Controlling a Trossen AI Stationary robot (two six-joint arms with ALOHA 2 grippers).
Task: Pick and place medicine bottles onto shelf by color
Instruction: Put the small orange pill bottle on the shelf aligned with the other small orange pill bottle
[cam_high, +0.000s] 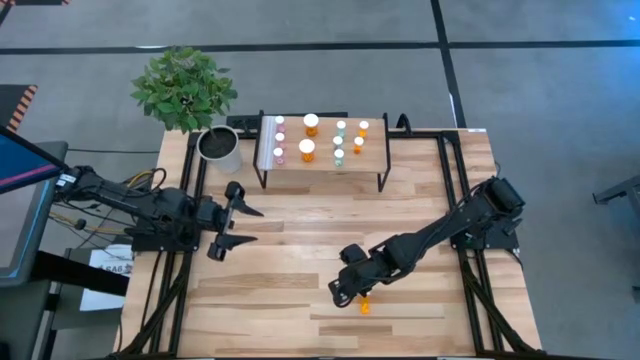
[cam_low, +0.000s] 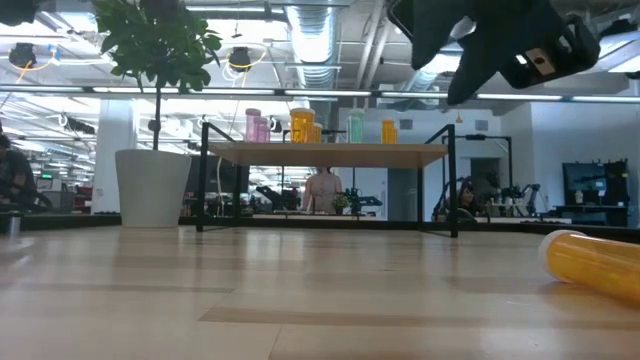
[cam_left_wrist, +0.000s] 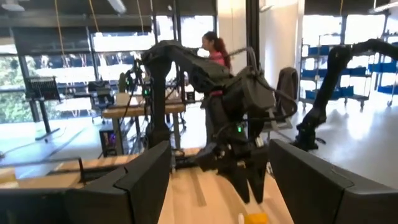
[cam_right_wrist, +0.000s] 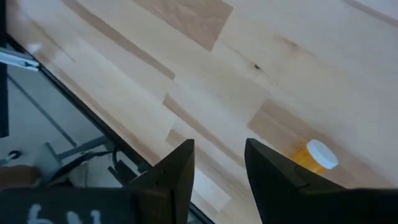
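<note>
Right gripper slightly open, empty, above lying orange bottle

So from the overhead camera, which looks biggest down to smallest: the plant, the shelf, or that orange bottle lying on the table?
1. Shelf
2. Plant, though its leaves sit nearer the camera, so this ranking is unsure
3. Orange bottle, by far the smallest

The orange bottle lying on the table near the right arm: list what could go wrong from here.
1. The orange bottle lies on its side, so a touch from the right hand, hovering just beside it, could roll it toward the near table edge.
2. The right hand's fingers look only narrowly apart, so they may push the bottle rather than straddle it.
3. The shelf is crowded, so placing could topple upright bottles there.
</note>
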